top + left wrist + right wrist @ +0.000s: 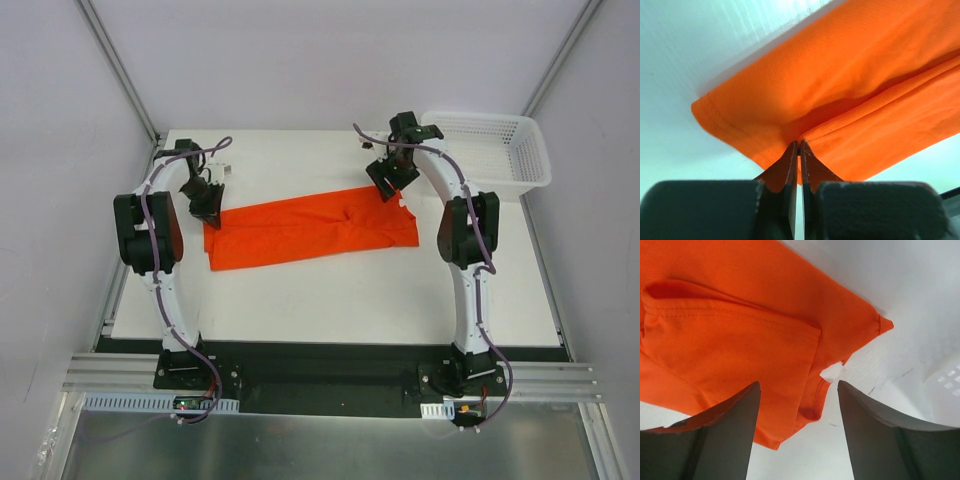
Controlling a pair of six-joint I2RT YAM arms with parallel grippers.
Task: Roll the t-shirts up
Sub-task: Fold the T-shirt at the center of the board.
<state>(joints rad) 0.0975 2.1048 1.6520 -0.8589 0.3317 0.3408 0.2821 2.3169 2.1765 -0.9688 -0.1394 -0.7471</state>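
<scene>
The orange-red t-shirt [310, 233] lies on the white table [330, 290] as a long folded strip running left to right. My left gripper [207, 212] is at the strip's left end. In the left wrist view its jaws [799, 145] are pressed together, pinching the hemmed edge of the t-shirt [840, 90], which puckers at the tips. My right gripper [388, 190] hovers over the strip's right end. In the right wrist view it [799, 382] stands open above the t-shirt [740, 330], with a hemmed corner and a small white tag [832, 371] between its fingers.
A white mesh basket [495, 150] stands at the back right corner of the table, just beyond the right arm; its wall shows faintly in the right wrist view [950, 377]. Grey walls close in both sides. A black strip and metal rail run along the near edge.
</scene>
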